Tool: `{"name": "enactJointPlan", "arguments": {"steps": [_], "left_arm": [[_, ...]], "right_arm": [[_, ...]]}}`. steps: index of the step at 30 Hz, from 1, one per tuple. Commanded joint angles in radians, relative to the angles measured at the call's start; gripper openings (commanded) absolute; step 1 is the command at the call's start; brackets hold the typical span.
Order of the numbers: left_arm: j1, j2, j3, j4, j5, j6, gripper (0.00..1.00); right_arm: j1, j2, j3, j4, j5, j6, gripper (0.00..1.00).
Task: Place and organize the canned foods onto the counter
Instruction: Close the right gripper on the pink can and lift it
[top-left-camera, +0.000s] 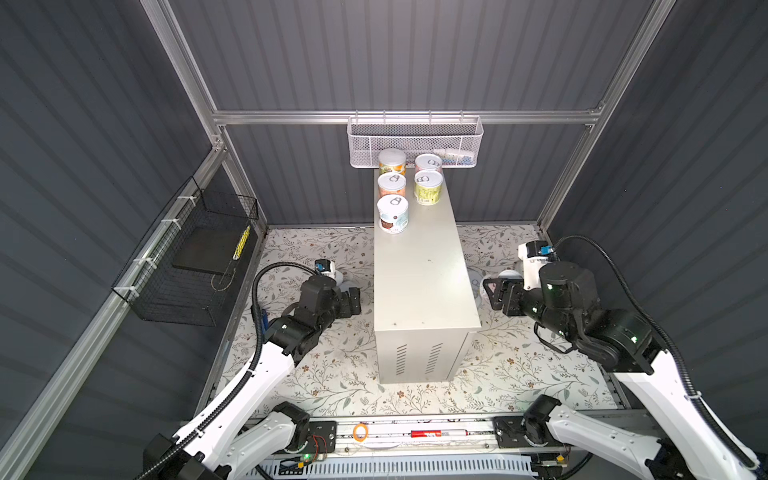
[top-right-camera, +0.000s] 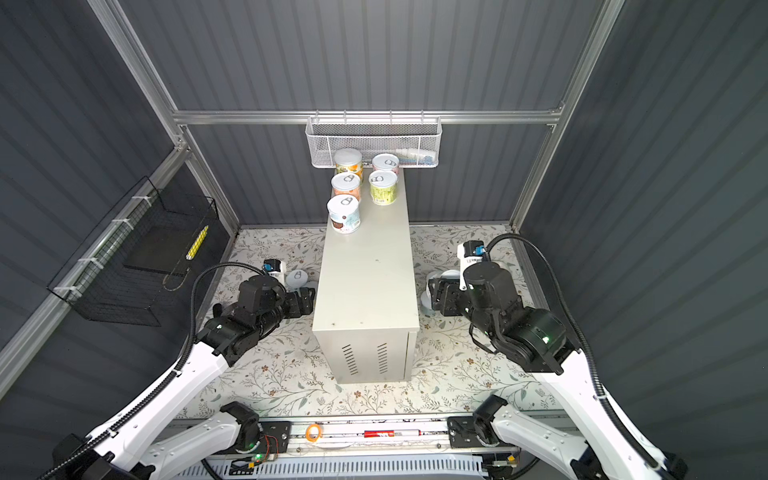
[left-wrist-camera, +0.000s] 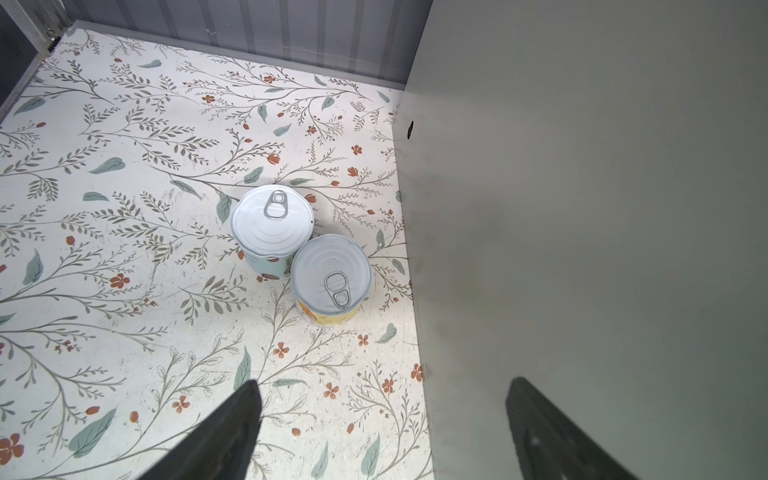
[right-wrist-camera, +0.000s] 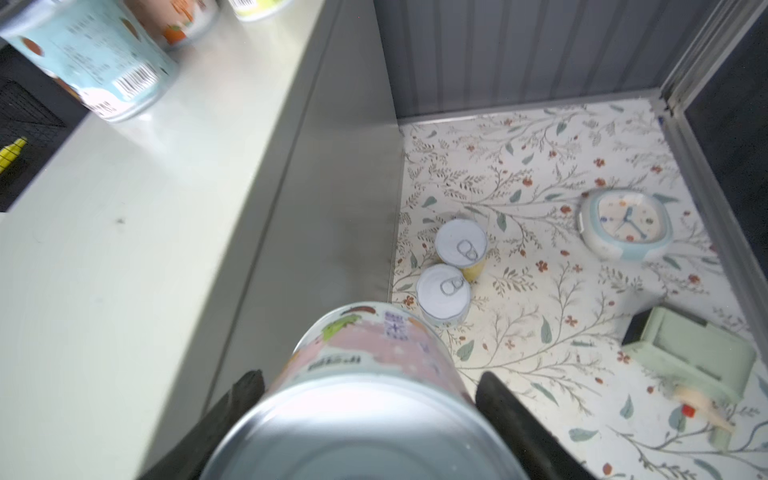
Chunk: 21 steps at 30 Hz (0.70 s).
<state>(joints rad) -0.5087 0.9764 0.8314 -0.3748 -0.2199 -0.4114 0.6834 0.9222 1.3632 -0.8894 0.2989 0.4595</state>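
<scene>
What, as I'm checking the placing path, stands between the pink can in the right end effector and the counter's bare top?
Nothing visible. The pink can, held in the right end effector, hangs beside the counter, whose near top is bare; five cans stand at its far end.

Premises: a robotics test cell dressed as a mock pantry. Dark ribbed wall panels (top-left-camera: 415, 54) set in aluminium framing (top-left-camera: 399, 117) enclose a floral floor mat (top-left-camera: 332, 386). Two robot arms (top-left-camera: 266, 374) rise from a rail (top-left-camera: 386, 440) with exposed wiring (top-left-camera: 318, 446) along the lower edge. Centre: cream metal counter (top-left-camera: 424, 282) bearing canned foods (top-left-camera: 392, 214). White mesh basket (top-left-camera: 415, 141) hangs upper centre, black wire basket (top-left-camera: 187, 266) at left.
</scene>
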Motion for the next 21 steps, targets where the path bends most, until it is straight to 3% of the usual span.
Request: {"name": "enactJointPlan", "arguments": {"steps": [1,14,21], "left_arm": [[0.007,-0.026,0.031,-0.019,-0.019,0.022,0.93],[0.007,-0.038,0.054,-0.041,-0.030,0.041,0.93],[0.007,-0.038,0.059,-0.044,-0.030,0.043,0.93]], "right_arm": [[0.042,0.043,0.095,0.035,0.116,-0.069,0.00],[0.084,0.354,0.486,0.021,0.059,-0.241,0.00],[0.085,0.555,0.699,-0.080,0.057,-0.288,0.00]]}}
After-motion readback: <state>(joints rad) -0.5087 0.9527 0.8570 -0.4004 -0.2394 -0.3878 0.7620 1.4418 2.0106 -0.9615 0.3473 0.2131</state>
